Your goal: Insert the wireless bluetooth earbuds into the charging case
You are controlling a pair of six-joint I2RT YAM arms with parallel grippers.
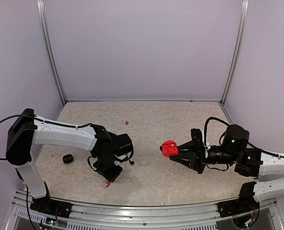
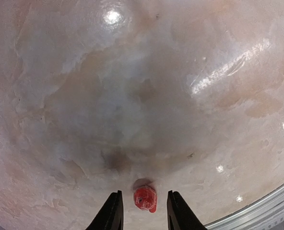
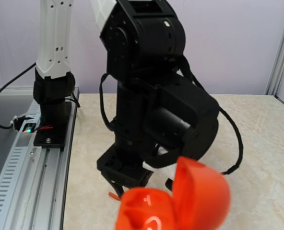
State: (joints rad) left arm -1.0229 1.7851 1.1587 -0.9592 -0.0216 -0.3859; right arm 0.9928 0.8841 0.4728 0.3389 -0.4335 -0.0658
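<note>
- Left tool (image 2: 144,194) points down at the bench (image 1: 151,120), near the front edge on the left side.
- Its jaws stand narrowly apart. In the left wrist view, both fingers (image 2: 114,213) show a gap to what sits between them, so nothing is gripped.
- A red earbud (image 2: 145,198) lies on the bench between those fingers. The top view shows it as a red speck (image 1: 107,184) right at the tip of the left tool (image 1: 108,176).
- Right tool (image 1: 176,151) reaches in from the right, roughly level and above the bench. It is clamped on the red charging case (image 1: 168,148).
- The charging case (image 3: 147,211) is open, with its lid (image 3: 202,191) hinged up. The right wrist view shows the inside facing up, and I can't tell whether any bud is seated in it.
- The case and the left tool are well apart, with a small black item on the bench between them.
- A second red earbud (image 1: 126,122) lies loose further back on the bench, away from both tools.
- A black rounded item (image 1: 68,158) sits on the bench left of the left arm's wrist. Too small to tell what it is.
</note>
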